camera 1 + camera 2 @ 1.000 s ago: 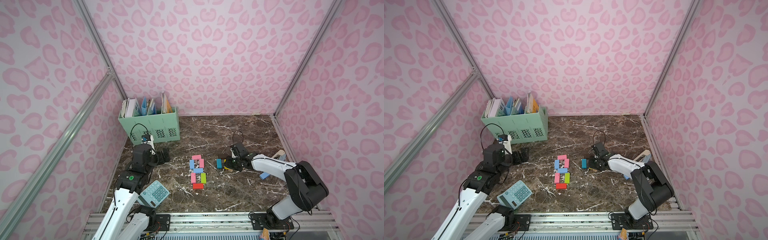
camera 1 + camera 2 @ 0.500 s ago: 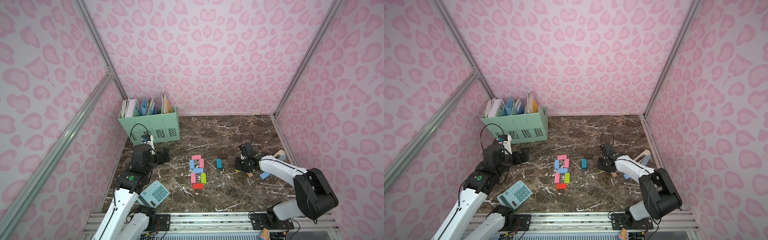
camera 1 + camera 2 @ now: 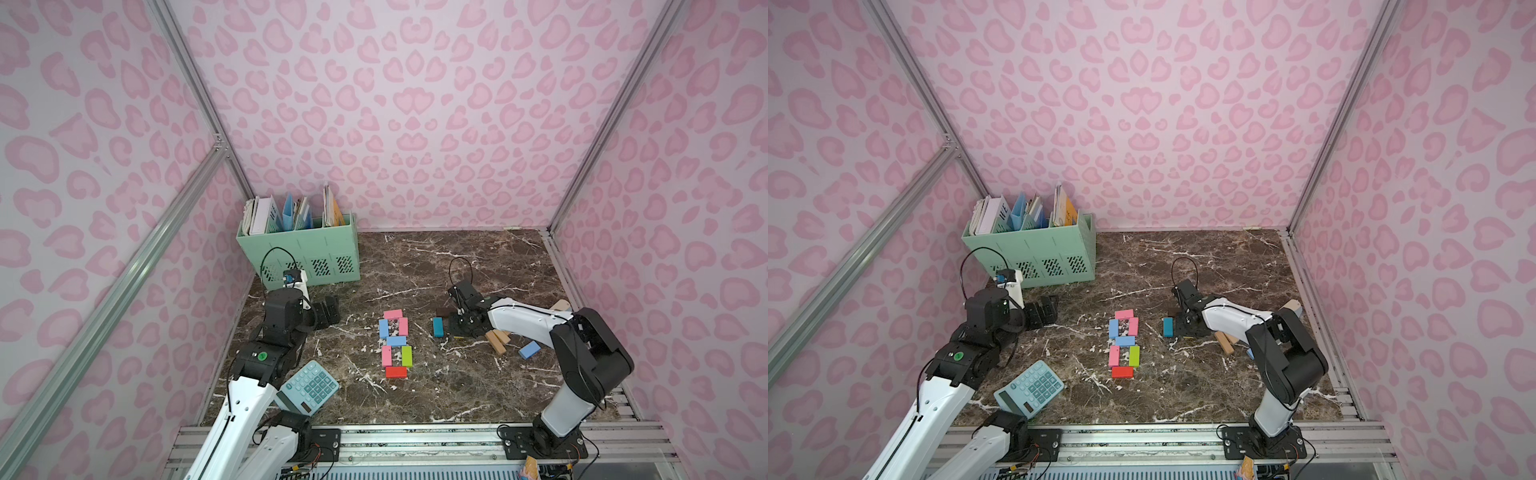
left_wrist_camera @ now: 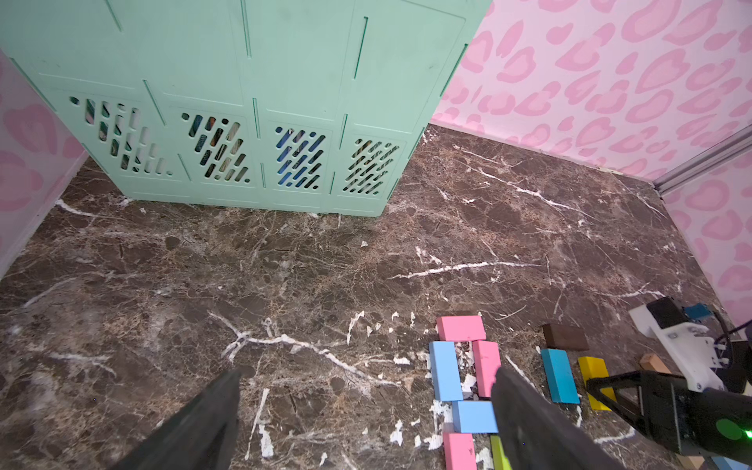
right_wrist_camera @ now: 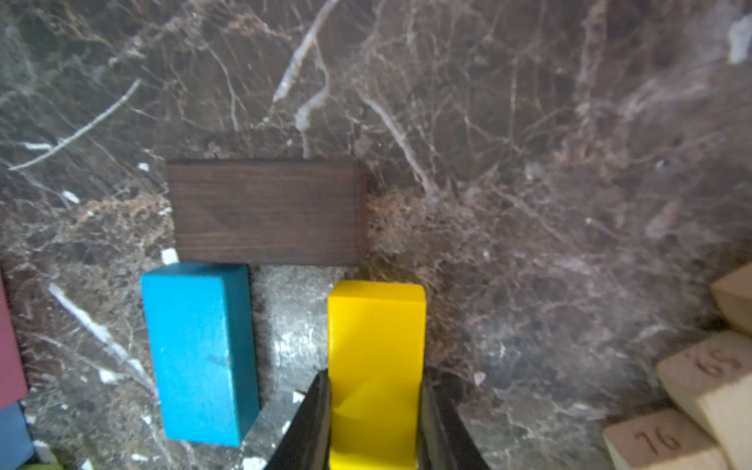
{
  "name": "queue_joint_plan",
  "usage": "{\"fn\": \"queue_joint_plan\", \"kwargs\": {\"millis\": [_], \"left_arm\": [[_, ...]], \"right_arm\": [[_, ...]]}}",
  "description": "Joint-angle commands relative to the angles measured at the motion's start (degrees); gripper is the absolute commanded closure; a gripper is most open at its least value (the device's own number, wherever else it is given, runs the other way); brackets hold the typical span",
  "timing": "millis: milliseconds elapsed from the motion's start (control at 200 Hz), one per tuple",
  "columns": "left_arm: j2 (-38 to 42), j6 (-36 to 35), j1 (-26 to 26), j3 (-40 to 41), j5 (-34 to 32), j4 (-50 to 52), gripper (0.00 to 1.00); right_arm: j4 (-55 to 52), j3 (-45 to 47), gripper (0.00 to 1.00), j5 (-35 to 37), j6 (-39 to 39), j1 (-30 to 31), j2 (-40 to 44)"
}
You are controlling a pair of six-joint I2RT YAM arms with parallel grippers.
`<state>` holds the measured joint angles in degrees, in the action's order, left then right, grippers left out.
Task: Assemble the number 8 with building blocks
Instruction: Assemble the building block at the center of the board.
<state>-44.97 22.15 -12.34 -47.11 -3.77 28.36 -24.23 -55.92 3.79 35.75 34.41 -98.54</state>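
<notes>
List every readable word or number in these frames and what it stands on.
"70": on a bare wood block, right wrist view.
Second bare wood block: two characters, too blurred to read.
Calculator keys: too small to read.
Book covers in the green file organizer: too small to read.

Both top views look steeply down from high in front, sharing the whole bench (image 3: 478,266). Left wrist view faces the mint file crate (image 4: 244,101); right wrist view, blurry, seems just above the yellow block (image 5: 376,325).
</notes>
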Motion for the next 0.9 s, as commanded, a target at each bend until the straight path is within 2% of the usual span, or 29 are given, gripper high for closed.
{"fn": "queue_joint_plan", "kwargs": {"millis": [0,230,465,665,895], "left_arm": [[-0.1,-0.4,0.0,-0.2,0.3,-0.6,0.02],[-0.4,-0.5,0.0,-0.3,0.1,-0.4,0.01],[-0.5,-0.5,0.0,-0.3,0.0,-0.4,0.01],[-0.6,-0.6,0.0,-0.3,-0.1,-0.3,0.01],[-0.6,-0.7,0.0,-0.4,-0.2,-0.2,0.01]], "right_arm": [[-2.8,-0.5,0.91,0.9,-0.9,0.1,-1.2],[-2.6,-0.8,0.86,0.6,-1.1,0.1,-2.0],[-2.9,-0.6,0.75,1.0,-1.4,0.1,-2.0],[-3.7,-0.8,0.58,0.6,-1.5,0.1,-0.4],[-6.1,-2.2,0.45,0.5,-2.0,0.1,4.1]]}}
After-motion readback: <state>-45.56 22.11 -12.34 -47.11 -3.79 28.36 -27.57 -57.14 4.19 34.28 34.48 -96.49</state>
